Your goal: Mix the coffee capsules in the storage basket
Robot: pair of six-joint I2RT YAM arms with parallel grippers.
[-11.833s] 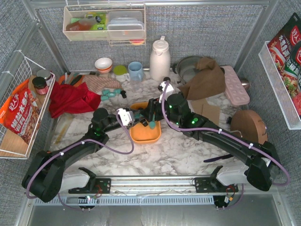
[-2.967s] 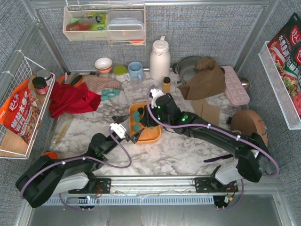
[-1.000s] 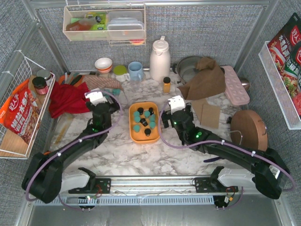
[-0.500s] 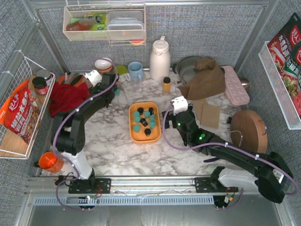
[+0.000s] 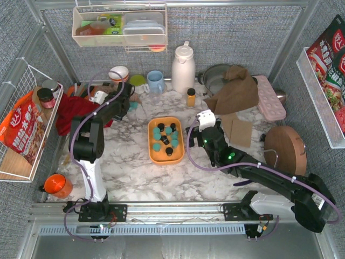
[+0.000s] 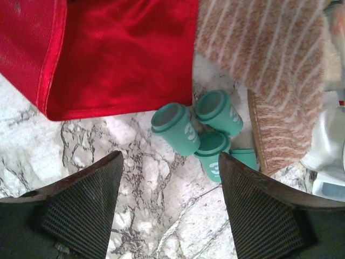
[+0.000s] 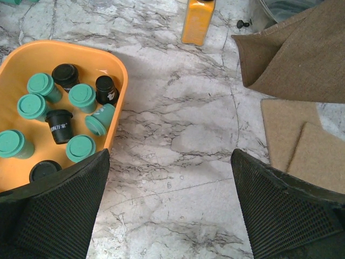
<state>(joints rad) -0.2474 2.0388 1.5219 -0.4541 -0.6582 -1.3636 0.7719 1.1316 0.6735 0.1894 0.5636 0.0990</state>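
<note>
Status:
- Left pincer (image 6: 170, 162): jaws apart, nothing between them. It hangs over the marble in the upper left of the overhead view.
- Right pincer (image 7: 168, 156): jaws wide, empty. It hovers over bare marble just right of the orange tray (image 7: 121, 73).
- Capsules (image 7: 82, 97): most sit in the tray, centre of the overhead view and left edge of my right wrist view.
- Loose capsules (image 6: 199, 129): four teal ones lie bunched and touching, centre-right of my left wrist view. They sit at the lower edge of the red cloth (image 6: 108, 54), just left of the striped cloth (image 6: 269, 65).

Look: tiny cup shapes with a flanged rim and white print on the side. In the tray they are mostly teal with a few black. Some stand on end, some are tipped over. The two colours already lie loosely mingled.

Handling, my guess:
- Light, thin-walled and stiff, but likely to dent under a hard pinch.
- Smooth and round, so the ones on their sides will roll away from a nudge.
- To lift one, I'd grip across the body just under the flange.
- To mix, I'd skip the grip and sweep a finger through the pile, low and slow so nothing hops the shallow rim.
</note>
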